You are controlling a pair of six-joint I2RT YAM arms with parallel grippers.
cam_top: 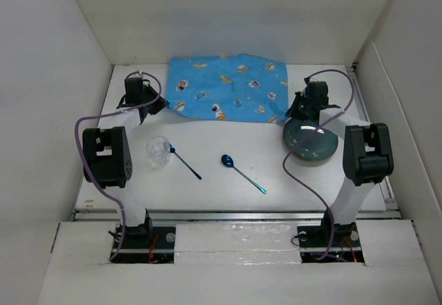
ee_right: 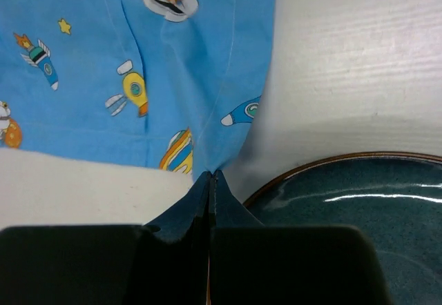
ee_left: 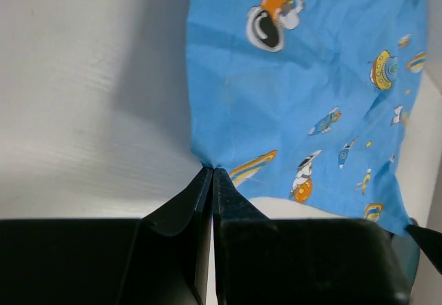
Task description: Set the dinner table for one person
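Left claw (ee_left: 210, 174) and right claw (ee_right: 210, 175) both pinched fully shut on near corners of blue placemat (cam_top: 231, 87).
Placemat rumpled at far edge of white worktop (cam_top: 207, 139). Teal dish (cam_top: 310, 141), empty, just beside right claw. Clear cup (cam_top: 158, 150), empty, front-left; one blue spoon (cam_top: 185, 163) just beside it, second spoon (cam_top: 243, 174) mid-worktop.
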